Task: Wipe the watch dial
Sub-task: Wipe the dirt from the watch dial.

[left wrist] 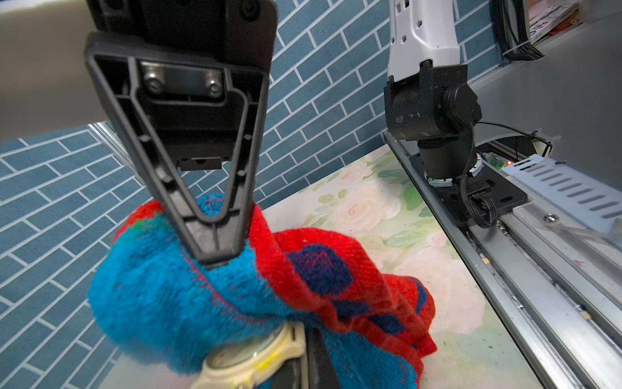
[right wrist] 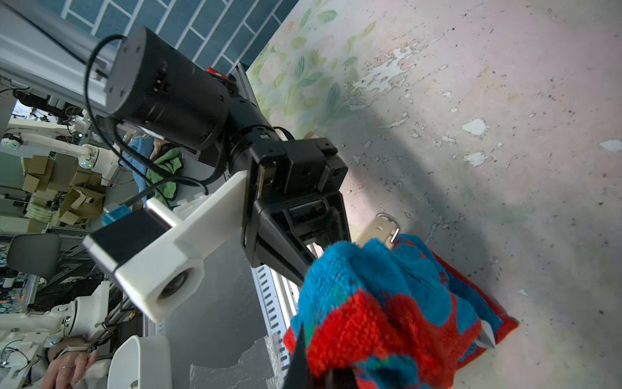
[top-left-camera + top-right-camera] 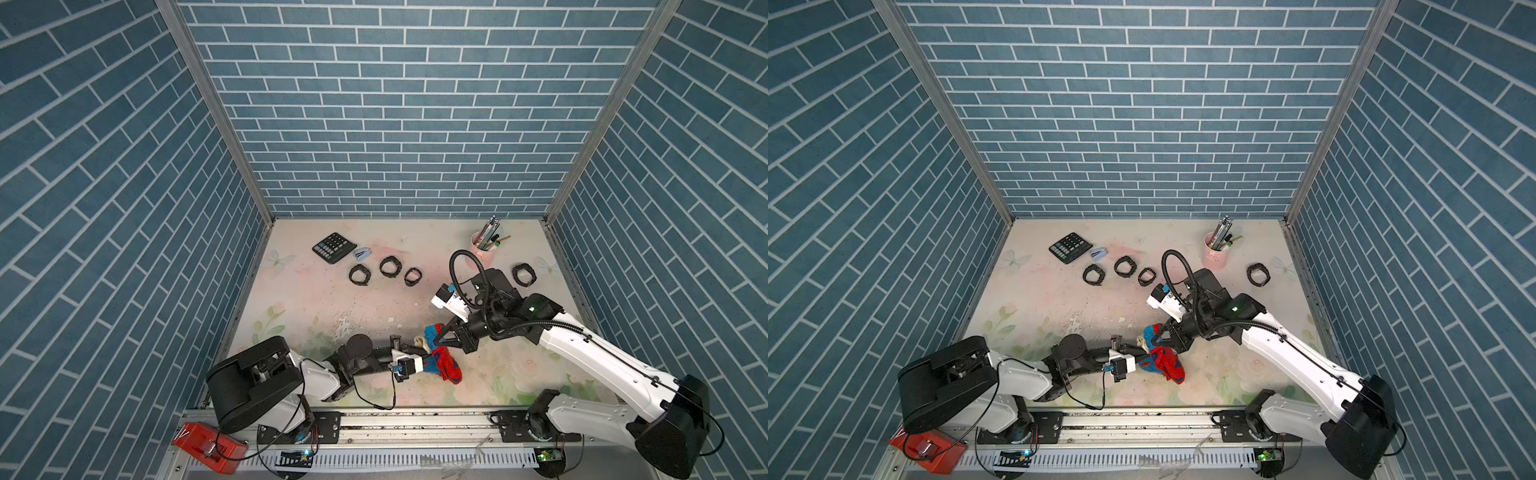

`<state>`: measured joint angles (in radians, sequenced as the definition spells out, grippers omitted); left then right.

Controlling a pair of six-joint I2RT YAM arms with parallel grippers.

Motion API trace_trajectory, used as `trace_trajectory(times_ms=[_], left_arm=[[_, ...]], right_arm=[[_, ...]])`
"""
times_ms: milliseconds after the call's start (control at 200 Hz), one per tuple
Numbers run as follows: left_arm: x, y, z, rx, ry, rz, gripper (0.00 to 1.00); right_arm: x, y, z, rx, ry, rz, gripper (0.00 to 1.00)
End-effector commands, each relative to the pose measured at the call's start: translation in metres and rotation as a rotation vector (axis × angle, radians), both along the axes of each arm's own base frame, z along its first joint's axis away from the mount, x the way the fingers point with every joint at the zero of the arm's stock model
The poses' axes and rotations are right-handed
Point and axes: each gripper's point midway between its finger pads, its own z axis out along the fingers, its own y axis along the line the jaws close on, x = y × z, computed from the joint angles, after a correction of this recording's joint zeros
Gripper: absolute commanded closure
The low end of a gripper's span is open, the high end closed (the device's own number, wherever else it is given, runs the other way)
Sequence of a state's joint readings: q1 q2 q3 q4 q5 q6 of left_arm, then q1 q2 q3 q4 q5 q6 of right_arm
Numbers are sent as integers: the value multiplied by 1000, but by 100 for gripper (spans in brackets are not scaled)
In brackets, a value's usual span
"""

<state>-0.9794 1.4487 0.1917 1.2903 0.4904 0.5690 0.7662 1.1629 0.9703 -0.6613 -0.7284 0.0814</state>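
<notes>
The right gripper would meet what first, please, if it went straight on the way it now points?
Beyond the cloth that the right gripper clamps, probably the cream watch held by the left gripper.

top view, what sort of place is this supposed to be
Probably a robot test booth staged as a desk: blue brick-print walls box in a floral tabletop holding a calculator and pen cup, with a metal rail along the front.

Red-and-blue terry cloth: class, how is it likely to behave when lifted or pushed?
Probably floppy: the red-and-blue terry cloth bunches and drapes from the right gripper over the cream wristwatch. Its looped pile looks grippy, so slipping seems unlikely. Pushed, it would likely crumple, not slide.
</notes>
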Motion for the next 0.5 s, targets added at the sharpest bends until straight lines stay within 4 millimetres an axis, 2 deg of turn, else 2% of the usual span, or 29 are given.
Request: trace_trajectory(times_ms=[0,320,495], left_arm=[[-2,2,10,-30,-22,-3,100],[3,3,13,-40,-15,29,100],[4,4,14,-44,-9,34,100]], right_arm=[[1,4,3,-17,-37,12,100],[-5,13,-32,-151,24,-3,100],[-7,12,-59,-259,31,-16,100]])
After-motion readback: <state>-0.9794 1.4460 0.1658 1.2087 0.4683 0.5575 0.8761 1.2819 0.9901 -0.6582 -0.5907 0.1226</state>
